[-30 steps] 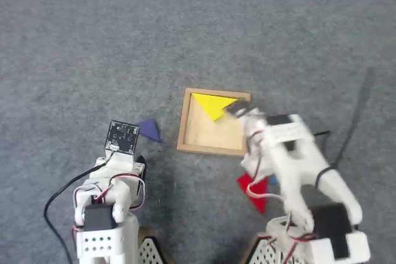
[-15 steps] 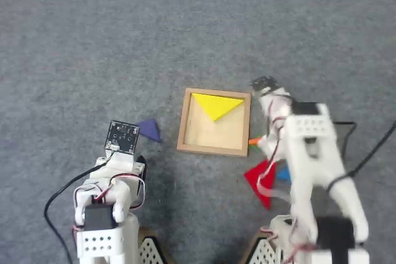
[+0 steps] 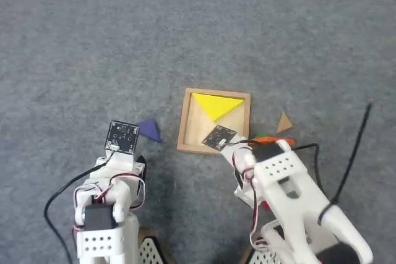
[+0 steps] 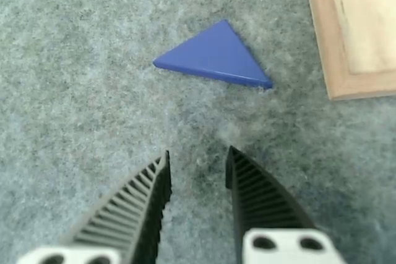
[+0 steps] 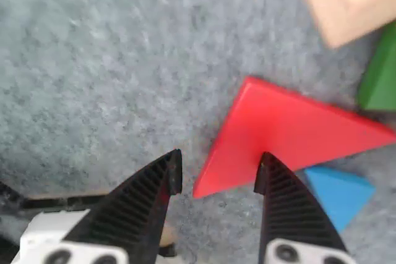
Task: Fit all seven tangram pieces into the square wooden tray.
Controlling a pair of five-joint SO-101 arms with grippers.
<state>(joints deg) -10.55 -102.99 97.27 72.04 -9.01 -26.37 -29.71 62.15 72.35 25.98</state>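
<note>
The square wooden tray (image 3: pixel 185 129) lies mid-table with a yellow triangle (image 3: pixel 216 104) in its far part. A dark blue triangle (image 3: pixel 149 130) (image 4: pixel 213 57) rests on the carpet left of the tray; my left gripper (image 4: pixel 197 171) is open just short of it. My right gripper (image 5: pixel 218 174) is open over the corner of a large red triangle (image 5: pixel 278 134); beside it lie a light blue piece (image 5: pixel 337 193) and a green piece (image 5: pixel 380 78). A tan triangle (image 3: pixel 284 122), a green piece (image 3: pixel 263 135) and an orange piece (image 3: pixel 260 141) lie right of the tray.
Grey carpet covers the table. The right arm (image 3: pixel 281 180) leans over the tray's near right corner (image 5: pixel 343 1). The left arm (image 3: pixel 108 196) stands at the near left. Open carpet stretches beyond the tray.
The right arm swung back from beside the tray's far right corner toward its base, now low over the red triangle. The left arm stayed still.
</note>
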